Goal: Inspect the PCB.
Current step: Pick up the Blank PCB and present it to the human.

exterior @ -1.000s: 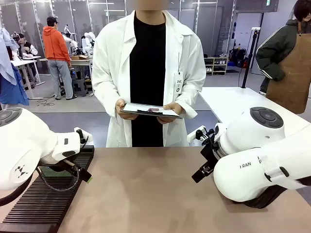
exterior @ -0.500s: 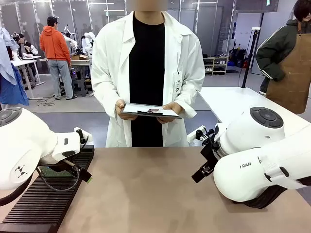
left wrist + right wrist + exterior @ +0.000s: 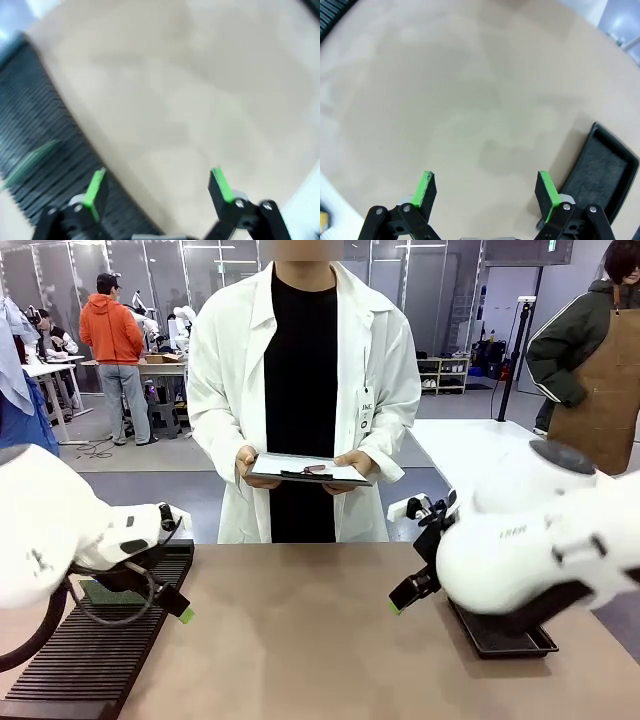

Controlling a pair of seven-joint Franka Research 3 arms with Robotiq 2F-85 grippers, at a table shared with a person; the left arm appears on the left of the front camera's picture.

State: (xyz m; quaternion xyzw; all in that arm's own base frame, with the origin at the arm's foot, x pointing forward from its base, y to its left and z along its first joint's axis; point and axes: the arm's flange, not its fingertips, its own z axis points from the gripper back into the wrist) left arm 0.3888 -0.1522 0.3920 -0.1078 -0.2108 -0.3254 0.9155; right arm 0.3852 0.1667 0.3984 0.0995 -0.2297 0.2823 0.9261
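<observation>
Bulbous white arms [image 3: 520, 550], black end effectors [image 3: 485, 181], bright green pads [image 3: 547, 192].

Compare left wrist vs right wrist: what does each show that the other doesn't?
Left wrist: the PCB, blurred, on the ribbed black rack; left end effector open. Right wrist: the shallow black tray; right end effector open. Both: bare brown table ahead; the dark ribbed corner in right wrist is likely the rack too.

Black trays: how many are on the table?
2. A ribbed tray at the robot's left, under the left arm; a shallow tray at its right, partly covered by the right arm. Others may be hidden.
</observation>
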